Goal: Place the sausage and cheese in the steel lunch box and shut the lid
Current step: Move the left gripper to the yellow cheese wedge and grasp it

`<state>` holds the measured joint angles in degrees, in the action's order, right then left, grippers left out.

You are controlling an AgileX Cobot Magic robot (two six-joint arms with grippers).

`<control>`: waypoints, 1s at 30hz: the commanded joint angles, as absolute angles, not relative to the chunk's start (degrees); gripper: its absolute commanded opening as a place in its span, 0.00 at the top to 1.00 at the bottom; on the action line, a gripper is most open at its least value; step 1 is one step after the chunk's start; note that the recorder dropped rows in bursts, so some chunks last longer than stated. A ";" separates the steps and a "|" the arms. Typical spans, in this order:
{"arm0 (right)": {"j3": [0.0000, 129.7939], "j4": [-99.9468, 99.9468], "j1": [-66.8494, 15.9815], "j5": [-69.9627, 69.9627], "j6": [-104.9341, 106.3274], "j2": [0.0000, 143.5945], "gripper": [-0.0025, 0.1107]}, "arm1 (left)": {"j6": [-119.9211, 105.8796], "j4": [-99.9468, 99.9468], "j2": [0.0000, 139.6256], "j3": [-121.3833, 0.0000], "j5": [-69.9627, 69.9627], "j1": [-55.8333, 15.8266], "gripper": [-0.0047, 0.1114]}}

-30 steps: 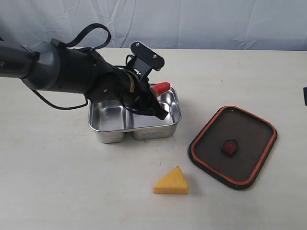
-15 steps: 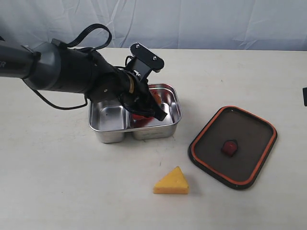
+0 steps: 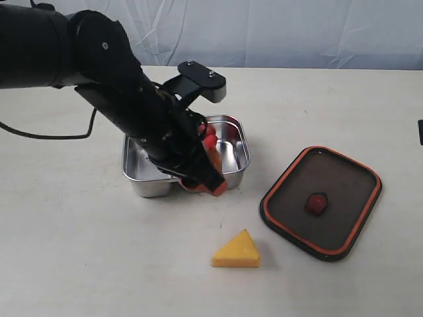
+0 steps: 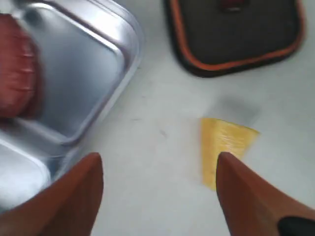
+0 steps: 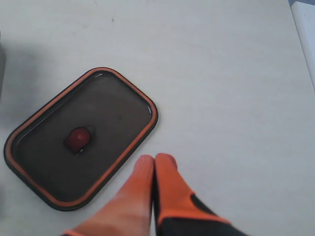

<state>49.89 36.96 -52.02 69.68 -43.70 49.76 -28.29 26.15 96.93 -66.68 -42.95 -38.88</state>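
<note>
- Since a second ago, let go of the sausage [image 4: 17, 69]: then pinched at the far rim of the steel lunch box [image 3: 149, 162], now lying loose in its right-hand compartment, blurred in the left wrist view.
- Also lifted and swung toward the front since then: left gripper [image 4: 158, 158], off the compartment and out past the box's front rim; cheese and lid where they were.
- Lower middle of the exterior frame: the cheese [image 3: 236, 251], flat on the table [image 3: 79, 251], in front of the box and apart from it.
- Right of centre: the lid [image 3: 350, 181], flat on the table with orange rim seal showing and red valve tab [image 3: 316, 203] at its middle, apart from box and cheese alike.
- Across the top: a pale cloth backdrop [image 3: 297, 30].
- In the way: the black left forearm [image 3: 132, 105], covering the box's divider and much of the right compartment in the exterior view.
- Left arm: in from the upper left, sloping down across the box, black bracket [image 3: 201, 74] raised behind the wrist, orange fingers [image 4: 74, 196] spread wide and empty, one by the box's front rim, the other overlapping the cheese in the wrist view.
- Right gripper [image 5: 154, 164]: fingers pressed together with nothing between, over the table just beside a long edge of the lid.
</note>
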 commanded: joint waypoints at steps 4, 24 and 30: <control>50.08 36.90 -51.99 69.96 -43.73 49.41 0.98 | -36.62 31.24 98.90 -62.74 -40.48 -42.97 0.42; 50.08 35.80 -51.99 69.96 -43.73 49.41 0.98 | -41.08 31.73 110.11 -61.53 -28.75 -51.23 0.32; 50.08 35.80 -51.99 69.96 -44.47 49.41 0.98 | -41.08 30.96 111.34 -61.53 -26.56 -51.49 0.32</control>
